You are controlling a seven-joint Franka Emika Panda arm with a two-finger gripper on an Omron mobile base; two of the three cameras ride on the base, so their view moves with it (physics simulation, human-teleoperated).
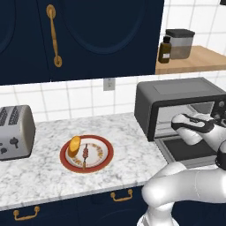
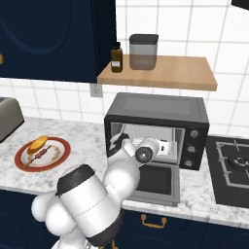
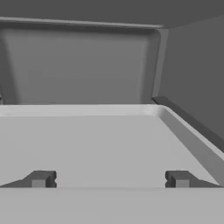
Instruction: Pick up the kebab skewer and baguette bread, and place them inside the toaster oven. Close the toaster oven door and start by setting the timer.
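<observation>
The fingers stand spread wide and empty inside the open toaster oven, its door dropped flat. The kebab skewer and baguette bread lie well off to the arm's left on the red-rimmed plate on the counter. The skewer's long axis seemingly runs front to back.

On my marbled grey-white counter, a red-rimmed white plate carries a golden-orange baguette and, at its 3 o'clock, a red-and-brown skewer. My dark grey toaster oven sits above navy cabinets with brass handles.
</observation>
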